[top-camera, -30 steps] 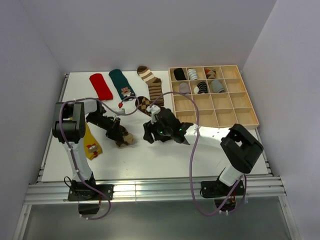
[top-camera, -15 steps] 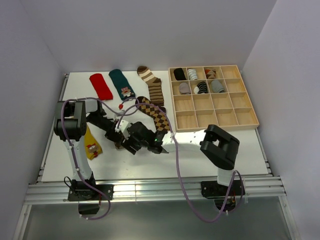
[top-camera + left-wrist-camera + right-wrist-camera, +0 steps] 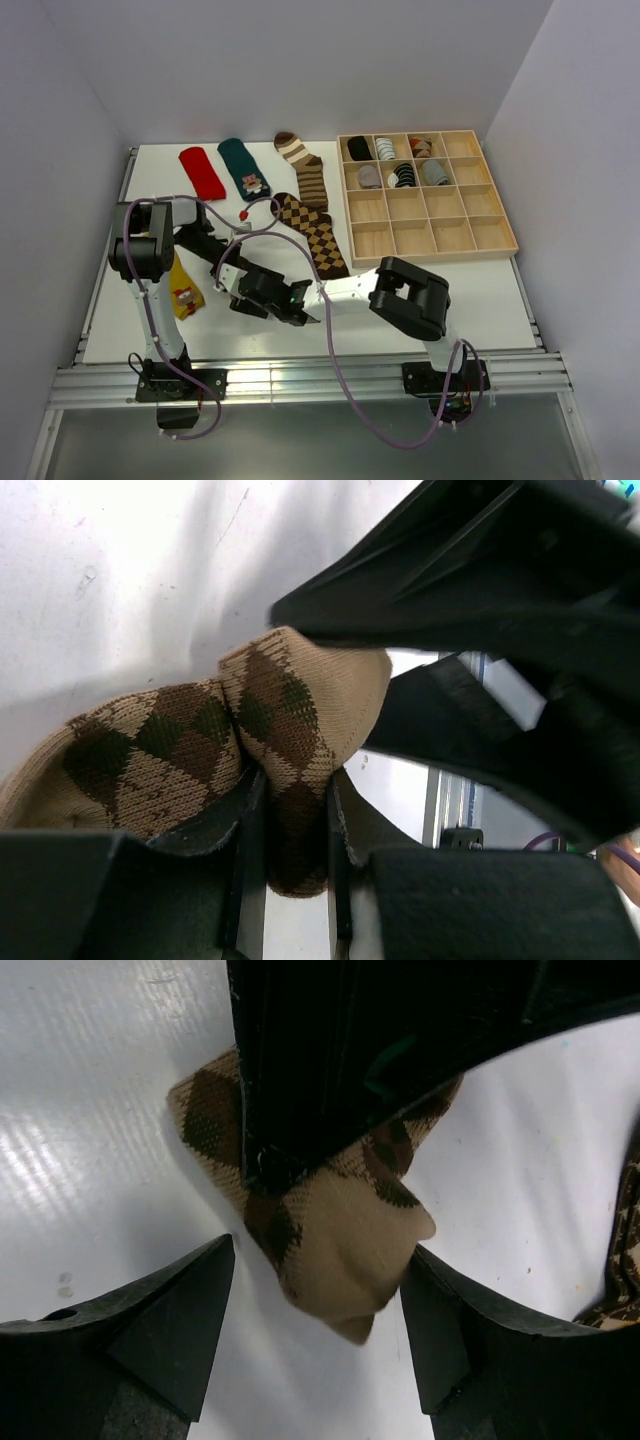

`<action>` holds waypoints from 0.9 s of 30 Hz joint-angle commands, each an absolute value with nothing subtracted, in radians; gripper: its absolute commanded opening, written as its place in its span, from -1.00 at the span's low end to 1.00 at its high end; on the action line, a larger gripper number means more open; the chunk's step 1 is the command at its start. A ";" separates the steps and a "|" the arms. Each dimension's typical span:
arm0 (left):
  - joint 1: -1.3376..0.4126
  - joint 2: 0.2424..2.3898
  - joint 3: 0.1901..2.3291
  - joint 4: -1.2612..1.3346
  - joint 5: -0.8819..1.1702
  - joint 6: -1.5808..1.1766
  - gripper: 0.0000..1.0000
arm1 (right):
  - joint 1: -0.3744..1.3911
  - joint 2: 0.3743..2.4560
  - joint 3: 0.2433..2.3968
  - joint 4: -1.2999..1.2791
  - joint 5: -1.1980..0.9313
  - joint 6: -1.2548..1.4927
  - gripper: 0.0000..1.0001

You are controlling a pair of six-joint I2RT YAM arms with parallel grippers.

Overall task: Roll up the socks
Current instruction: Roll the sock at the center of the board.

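Left of centre on the white table (image 3: 480, 300), just right of a flat mustard-yellow sock (image 3: 183, 285), the left gripper (image 3: 290, 850) is pinched narrow on a rolled-up tan sock with brown argyle diamonds (image 3: 270, 720), and the bundle rests on the table surface. The right gripper (image 3: 318, 1260) reaches in from the right, its fingers spread wide to either side of the bundle's free end and not clamped on it. Further right a second brown argyle sock (image 3: 315, 232) lies flat, then a wooden compartment tray (image 3: 430, 256).

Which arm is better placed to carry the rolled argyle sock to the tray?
Right, probably: the right gripper stands open around the rolled argyle sock, which the left gripper pinches, and the wooden tray lies on its side.
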State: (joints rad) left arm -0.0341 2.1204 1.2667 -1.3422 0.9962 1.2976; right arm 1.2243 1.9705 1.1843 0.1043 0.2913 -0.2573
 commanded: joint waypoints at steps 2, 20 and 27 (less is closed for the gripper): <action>-0.052 2.118 1.266 -1.368 0.974 1.330 -0.99 | 1.243 2.000 1.218 0.216 0.403 -0.330 0.47; -0.083 2.111 1.285 -1.368 0.957 1.305 -0.80 | 1.273 2.048 1.241 0.201 0.420 -0.365 -0.80; -0.083 2.043 1.367 -1.368 1.002 1.221 -0.30 | 1.275 2.014 1.198 0.137 0.406 -0.330 -1.00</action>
